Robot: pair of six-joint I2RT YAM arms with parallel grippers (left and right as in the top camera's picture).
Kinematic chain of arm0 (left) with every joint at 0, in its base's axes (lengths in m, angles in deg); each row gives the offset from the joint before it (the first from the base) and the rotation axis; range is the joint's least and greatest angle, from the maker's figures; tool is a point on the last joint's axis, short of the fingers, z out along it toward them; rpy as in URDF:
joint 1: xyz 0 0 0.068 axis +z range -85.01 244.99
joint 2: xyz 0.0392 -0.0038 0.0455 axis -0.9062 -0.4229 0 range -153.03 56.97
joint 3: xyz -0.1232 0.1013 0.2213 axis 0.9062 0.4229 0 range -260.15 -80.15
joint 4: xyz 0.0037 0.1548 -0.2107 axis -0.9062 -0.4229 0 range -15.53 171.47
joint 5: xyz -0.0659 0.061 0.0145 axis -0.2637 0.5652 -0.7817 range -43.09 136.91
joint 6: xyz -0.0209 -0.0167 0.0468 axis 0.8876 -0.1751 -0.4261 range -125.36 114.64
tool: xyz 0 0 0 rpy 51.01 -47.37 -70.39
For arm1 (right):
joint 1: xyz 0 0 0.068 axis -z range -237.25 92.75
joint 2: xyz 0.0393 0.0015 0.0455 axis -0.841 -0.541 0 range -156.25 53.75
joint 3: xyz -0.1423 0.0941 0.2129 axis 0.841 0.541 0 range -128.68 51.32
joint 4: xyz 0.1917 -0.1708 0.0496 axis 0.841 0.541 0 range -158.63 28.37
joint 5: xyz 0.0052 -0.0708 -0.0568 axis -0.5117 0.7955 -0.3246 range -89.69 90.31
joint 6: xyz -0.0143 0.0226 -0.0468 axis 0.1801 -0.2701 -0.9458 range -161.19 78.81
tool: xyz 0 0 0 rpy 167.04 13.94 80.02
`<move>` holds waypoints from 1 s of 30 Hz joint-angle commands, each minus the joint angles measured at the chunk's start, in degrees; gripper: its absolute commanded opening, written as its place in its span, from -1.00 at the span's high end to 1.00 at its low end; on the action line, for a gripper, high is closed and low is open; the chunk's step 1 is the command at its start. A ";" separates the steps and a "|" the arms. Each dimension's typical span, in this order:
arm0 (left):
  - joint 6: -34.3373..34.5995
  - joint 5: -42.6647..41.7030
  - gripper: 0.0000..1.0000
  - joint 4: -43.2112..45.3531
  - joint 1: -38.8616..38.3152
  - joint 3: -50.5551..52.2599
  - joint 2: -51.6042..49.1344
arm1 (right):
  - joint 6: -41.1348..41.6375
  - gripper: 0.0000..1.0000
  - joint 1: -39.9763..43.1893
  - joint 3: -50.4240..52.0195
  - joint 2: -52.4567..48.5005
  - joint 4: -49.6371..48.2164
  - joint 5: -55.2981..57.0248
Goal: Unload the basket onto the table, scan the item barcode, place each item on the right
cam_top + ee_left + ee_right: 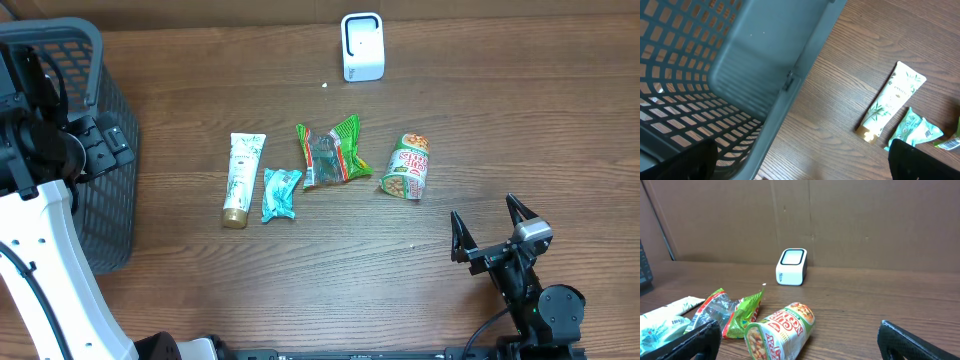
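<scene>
Four items lay in a row at the middle of the brown wooden table [520, 110]: a white cosmetic tube with a gold cap [242, 180], a teal foil packet [280, 193] just beside it, a crumpled green-and-red snack wrapper [333, 153], and a printed instant-noodle cup [408, 167] on its side. The white box-shaped barcode scanner [362, 46] stood well apart near the far edge. The right gripper [482, 206] hovered near the cup, jaws spread wide and empty. The left gripper [805, 167] hung above the rim of the grey plastic mesh basket [110, 200], jaws likewise spread.
</scene>
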 commanded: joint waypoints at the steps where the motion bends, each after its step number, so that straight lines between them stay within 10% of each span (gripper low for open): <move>1: -1.07 -0.66 -1.00 0.26 0.26 0.17 -0.07 | 0.52 -1.00 -0.33 -0.57 0.68 0.31 -0.31; 18: -1.09 -0.66 -0.99 0.26 0.26 0.17 -0.07 | 2.45 -1.00 -0.33 -8.61 -4.31 2.73 -8.63; 30: -1.09 -0.66 -1.00 0.26 0.26 0.17 -0.07 | 2.16 -1.00 -0.33 -48.65 -41.83 26.97 -12.74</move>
